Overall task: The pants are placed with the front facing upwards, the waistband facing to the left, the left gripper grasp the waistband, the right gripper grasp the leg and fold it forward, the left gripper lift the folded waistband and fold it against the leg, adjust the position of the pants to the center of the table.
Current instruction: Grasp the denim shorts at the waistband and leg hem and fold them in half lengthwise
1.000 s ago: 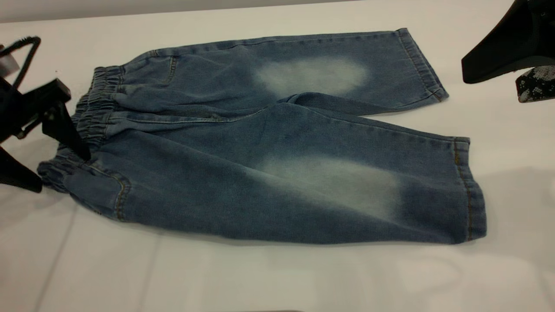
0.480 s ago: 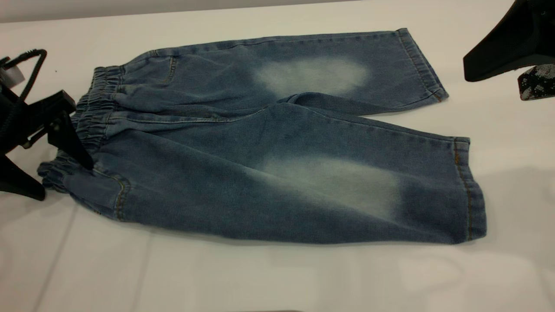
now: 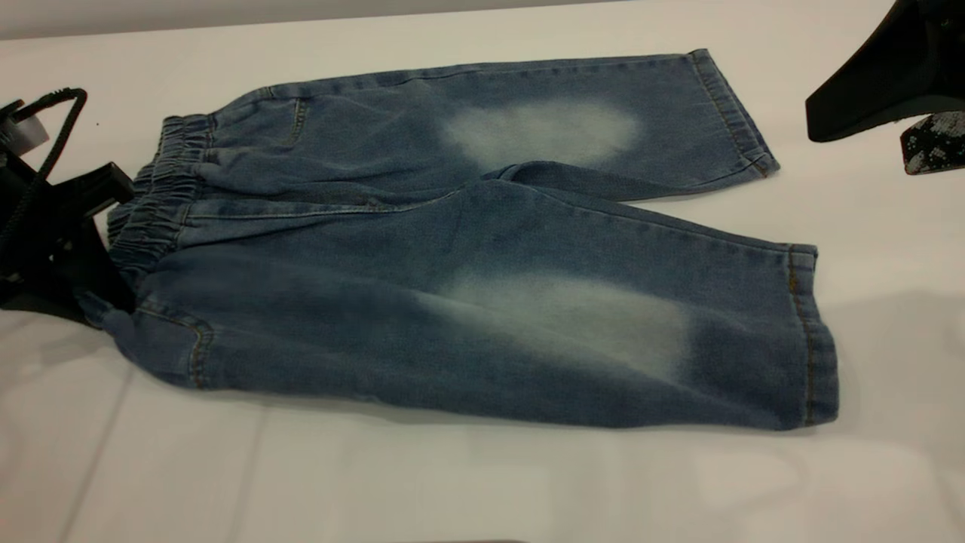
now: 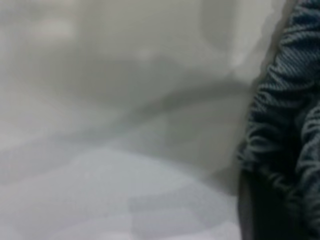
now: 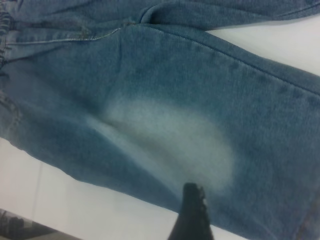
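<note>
At the waistband (image 3: 154, 207), my left gripper (image 3: 90, 290) was closing onto the near corner and had lowered slightly within the last second, and the pants (image 3: 482, 256) had barely shifted on the table (image 3: 482, 483). My right gripper (image 3: 916, 136) waited beyond the hems, its fingers open.

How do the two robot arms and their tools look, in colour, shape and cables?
The left tool is matte black, with angular, wedge-like fingers and a black looped cable above it. The right tool is also black: one broad, smooth tapered finger and a second finger with a pad speckled black and white.
</note>
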`<action>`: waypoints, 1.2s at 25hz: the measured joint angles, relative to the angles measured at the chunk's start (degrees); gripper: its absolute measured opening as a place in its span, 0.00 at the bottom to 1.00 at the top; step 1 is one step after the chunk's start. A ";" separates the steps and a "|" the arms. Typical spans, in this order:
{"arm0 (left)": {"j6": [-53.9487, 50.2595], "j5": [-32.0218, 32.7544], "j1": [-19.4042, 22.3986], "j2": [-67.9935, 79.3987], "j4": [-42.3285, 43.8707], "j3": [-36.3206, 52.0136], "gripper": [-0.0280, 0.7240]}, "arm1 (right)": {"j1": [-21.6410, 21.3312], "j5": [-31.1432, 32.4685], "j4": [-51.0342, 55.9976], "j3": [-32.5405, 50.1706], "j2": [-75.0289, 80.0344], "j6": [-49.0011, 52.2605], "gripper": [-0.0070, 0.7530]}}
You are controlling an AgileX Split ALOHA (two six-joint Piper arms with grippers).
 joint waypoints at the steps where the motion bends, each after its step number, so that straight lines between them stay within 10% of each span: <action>1: 0.59 0.59 0.00 0.00 -0.12 -0.15 0.16 | 0.00 0.26 0.00 0.00 0.16 0.00 0.68; 14: 6.69 8.23 0.00 -7.86 -2.39 -4.58 0.12 | 0.00 3.47 4.70 2.95 15.19 -2.06 0.68; 30: 8.44 9.55 0.00 -9.12 -2.39 -4.58 0.12 | 0.00 0.86 29.69 2.84 34.56 -27.57 0.68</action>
